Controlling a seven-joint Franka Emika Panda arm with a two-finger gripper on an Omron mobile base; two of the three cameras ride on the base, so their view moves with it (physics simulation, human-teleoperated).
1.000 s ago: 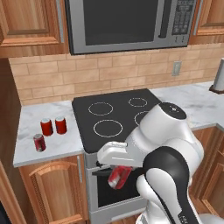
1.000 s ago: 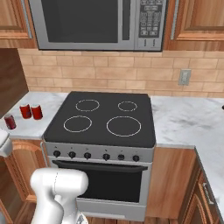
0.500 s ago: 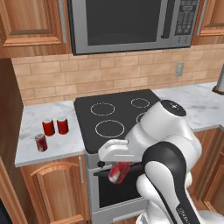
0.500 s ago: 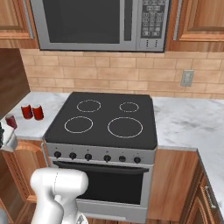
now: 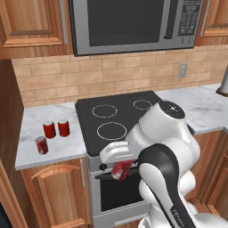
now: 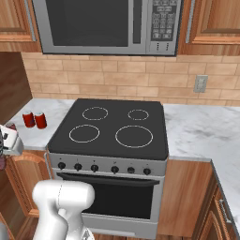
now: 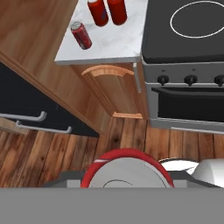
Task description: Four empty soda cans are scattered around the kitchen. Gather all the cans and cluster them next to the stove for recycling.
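Note:
Three red soda cans stand on the marble counter left of the stove (image 5: pixel 124 118): two side by side (image 5: pixel 49 129) (image 5: pixel 63 128) and one nearer the front edge (image 5: pixel 41 145). The pair also shows in the right base view (image 6: pixel 29 119) (image 6: pixel 41 120). A further soda can (image 5: pixel 120 170) hangs tilted in front of the oven door, below the cooktop's level, with my gripper (image 5: pixel 119 165) shut on it. Its silver top and red rim (image 7: pixel 127 170) fill the bottom of the hand view, which looks down at the three counter cans (image 7: pixel 82 35) and the stove's front knobs (image 7: pixel 190 80).
A steel microwave (image 5: pixel 133 22) hangs above the stove, between wooden cabinets. Marble counter (image 6: pixel 201 131) runs on to the right of the stove. A wooden cabinet door (image 7: pixel 116 92) sits under the left counter, with plank floor (image 7: pixel 57 153) below and a tall wooden panel (image 5: pixel 9 133) at the far left.
My gripper has lifted the held can a little in front of the oven door. The three cans on the counter have stayed put.

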